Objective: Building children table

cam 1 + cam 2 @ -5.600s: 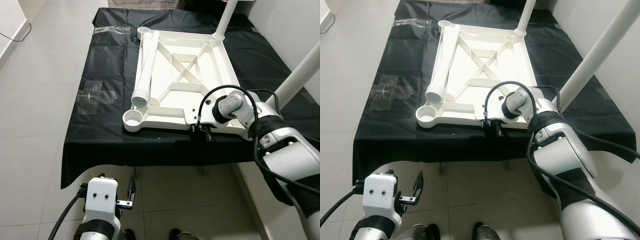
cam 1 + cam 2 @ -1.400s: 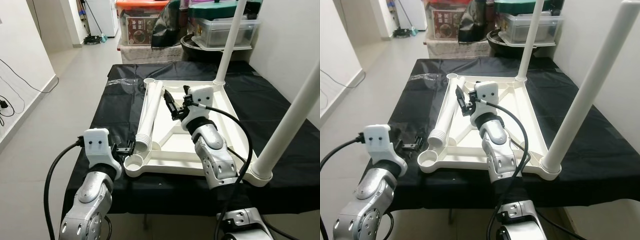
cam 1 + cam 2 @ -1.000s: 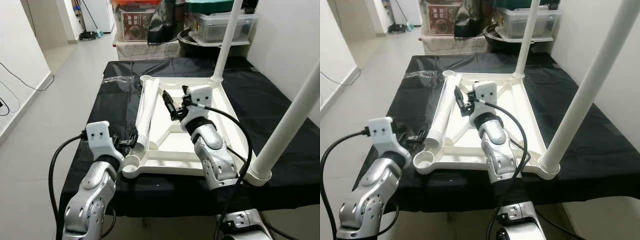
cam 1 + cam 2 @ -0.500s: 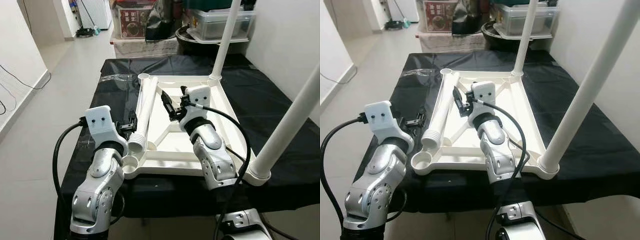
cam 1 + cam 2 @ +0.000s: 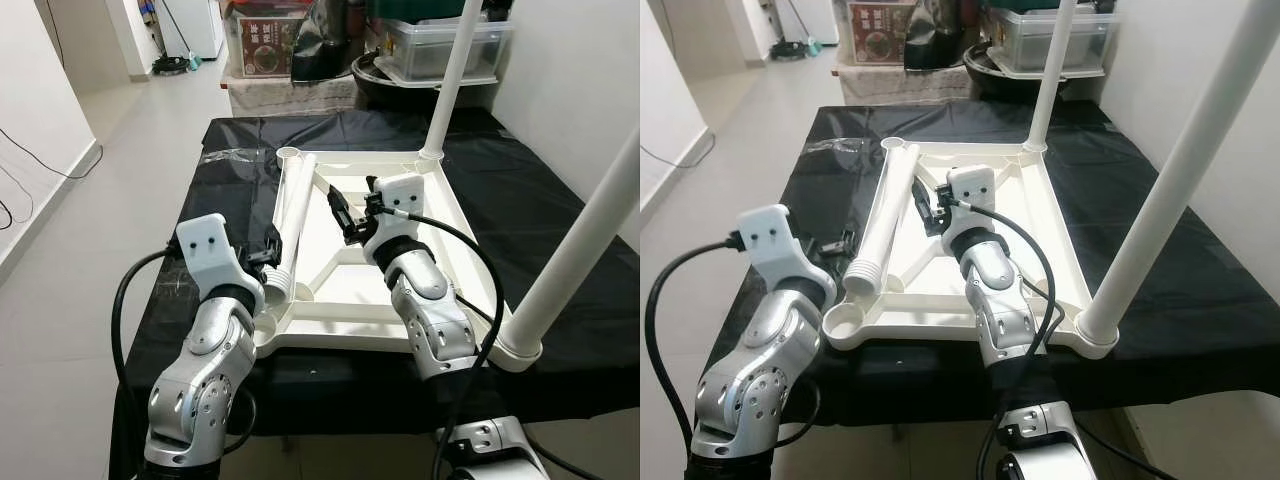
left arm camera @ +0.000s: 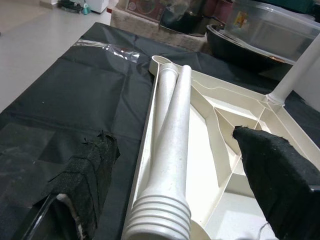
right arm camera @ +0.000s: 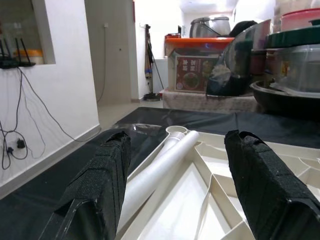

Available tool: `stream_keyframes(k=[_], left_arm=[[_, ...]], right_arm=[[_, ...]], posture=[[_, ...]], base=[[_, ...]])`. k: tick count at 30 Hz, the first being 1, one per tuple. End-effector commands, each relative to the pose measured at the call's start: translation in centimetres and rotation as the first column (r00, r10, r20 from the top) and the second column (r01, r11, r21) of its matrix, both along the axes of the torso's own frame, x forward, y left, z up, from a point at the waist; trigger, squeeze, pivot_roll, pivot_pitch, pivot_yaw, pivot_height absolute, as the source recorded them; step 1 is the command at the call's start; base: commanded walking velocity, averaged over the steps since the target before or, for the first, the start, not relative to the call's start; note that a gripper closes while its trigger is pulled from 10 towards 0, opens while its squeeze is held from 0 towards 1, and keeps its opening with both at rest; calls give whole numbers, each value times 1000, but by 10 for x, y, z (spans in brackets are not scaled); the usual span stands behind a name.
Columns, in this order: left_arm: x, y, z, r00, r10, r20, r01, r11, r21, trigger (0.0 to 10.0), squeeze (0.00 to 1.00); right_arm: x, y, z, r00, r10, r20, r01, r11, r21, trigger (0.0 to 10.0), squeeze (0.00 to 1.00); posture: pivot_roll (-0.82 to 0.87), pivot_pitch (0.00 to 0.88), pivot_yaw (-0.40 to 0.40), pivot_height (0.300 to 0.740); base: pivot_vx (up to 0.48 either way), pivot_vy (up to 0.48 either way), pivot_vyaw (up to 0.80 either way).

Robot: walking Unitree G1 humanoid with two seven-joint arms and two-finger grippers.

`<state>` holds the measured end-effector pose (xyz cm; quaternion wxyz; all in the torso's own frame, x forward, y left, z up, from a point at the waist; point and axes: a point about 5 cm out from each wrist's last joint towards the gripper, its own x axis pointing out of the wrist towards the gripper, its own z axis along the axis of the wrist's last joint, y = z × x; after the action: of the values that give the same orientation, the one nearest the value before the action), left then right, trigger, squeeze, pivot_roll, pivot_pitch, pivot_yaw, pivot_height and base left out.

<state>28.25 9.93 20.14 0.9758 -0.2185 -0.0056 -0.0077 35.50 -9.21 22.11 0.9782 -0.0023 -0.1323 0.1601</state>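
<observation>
A white table top [image 5: 440, 215] lies upside down on a table covered in black cloth [image 5: 215, 200]. Two white legs stand in its right corners, one far [image 5: 452, 75] and one near [image 5: 585, 235]. A loose leg [image 5: 292, 215] lies along the left rail, its threaded end [image 6: 160, 220] toward me, beside the empty near-left socket [image 5: 845, 322]. My left gripper [image 6: 172, 142] is open, with its fingers above and just left of that threaded end and not touching it. My right gripper [image 5: 340, 213] hovers open over the middle of the top, pointing toward the loose leg [image 7: 160, 167].
Beyond the table's far edge stand storage boxes [image 5: 270, 45], a clear lidded bin [image 5: 440, 50] and dark pots. A white wall [image 5: 580, 70] runs close along the right. Tiled floor [image 5: 120, 170] lies open to the left. Clear tape patches [image 6: 107, 42] stick to the cloth.
My left arm has come up from below the table edge and forward to the loose leg's threaded end. The right gripper left the near rail earlier and now holds nearly still.
</observation>
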Motion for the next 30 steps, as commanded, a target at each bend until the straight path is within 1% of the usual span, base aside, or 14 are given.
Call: stream_keyframes(k=[1, 3, 9, 11, 14, 17, 19, 21, 22, 24, 25, 28, 29, 30], left_arm=[[-28, -35, -46, 971, -51, -234, -16, 961, -275, 10000, 0], [-29, -34, -51, 966, -47, -252, -27, 958, -285, 10000, 0], [-30, -28, -57, 958, -35, -286, -43, 965, -259, 10000, 0], [-30, -30, -60, 950, -47, -308, -47, 956, -290, 10000, 0], [-30, -31, -61, 947, -55, -316, -46, 952, -304, 10000, 0], [-30, -34, -63, 941, -71, -330, -46, 941, -335, 10000, 0], [-29, -37, -66, 929, -90, -358, -60, 920, -386, 10000, 0], [-29, -37, -68, 921, -90, -378, -82, 906, -415, 10000, 0], [-29, -37, -68, 921, -90, -378, -82, 906, -415, 10000, 0], [-28, -36, -68, 916, -85, -393, -102, 897, -430, 10000, 0], [-28, -35, -70, 912, -88, -400, -112, 886, -450, 10000, 0], [-28, -35, -71, 910, -90, -405, -121, 877, -466, 10000, 0], [-28, -35, -72, 910, -100, -403, -121, 865, -488, 10000, 0], [-27, -36, -71, 910, -117, -397, -119, 845, -522, 10000, 0]], right_arm=[[1, -1, 0, 1000, -3, 2, 3, 1000, 8, 10000, 0], [1, -1, 0, 1000, -4, 0, 4, 1000, 7, 10000, 0], [2, 0, -1, 1000, -3, -2, 3, 1000, 9, 10000, 0], [2, 0, -1, 1000, -3, -1, 3, 1000, 9, 10000, 0], [2, 0, -1, 1000, -3, -1, 3, 1000, 9, 10000, 0], [2, 0, -1, 1000, -3, -1, 3, 1000, 9, 10000, 0], [2, 0, -1, 1000, -4, -2, 4, 1000, 8, 10000, 0], [2, 0, 0, 1000, -5, -2, 5, 1000, 7, 10000, 0], [2, 0, 0, 1000, -5, -2, 5, 1000, 7, 10000, 0], [2, 0, 0, 1000, -5, -1, 5, 1000, 6, 10000, 0], [2, 0, 0, 1000, -5, -1, 5, 1000, 6, 10000, 0], [2, 0, -1, 1000, -6, -1, 6, 1000, 6, 10000, 0], [1, 0, -1, 1000, -5, 0, 5, 1000, 6, 10000, 0], [1, 0, -1, 1000, -4, 0, 4, 1000, 6, 10000, 0]], posture=[[69, 77, -4, 740], [69, 77, -4, 740], [71, 77, -9, 740], [71, 83, -8, 740], [71, 83, -8, 740], [68, 86, -13, 740], [68, 86, -13, 740], [65, 92, -11, 740], [65, 92, -11, 740], [65, 92, -11, 740], [65, 95, -12, 740], [65, 95, -12, 740], [64, 99, -14, 740], [64, 99, -14, 740]], base=[[0, 0, 0], [0, 0, 0], [0, 0, 0], [0, 0, 0], [0, 0, 0], [0, 0, 0], [0, 0, 0], [0, 0, 0], [0, 0, 0], [0, 0, 0], [0, 0, 0], [0, 0, 0], [0, 0, 0], [0, 0, 0]])
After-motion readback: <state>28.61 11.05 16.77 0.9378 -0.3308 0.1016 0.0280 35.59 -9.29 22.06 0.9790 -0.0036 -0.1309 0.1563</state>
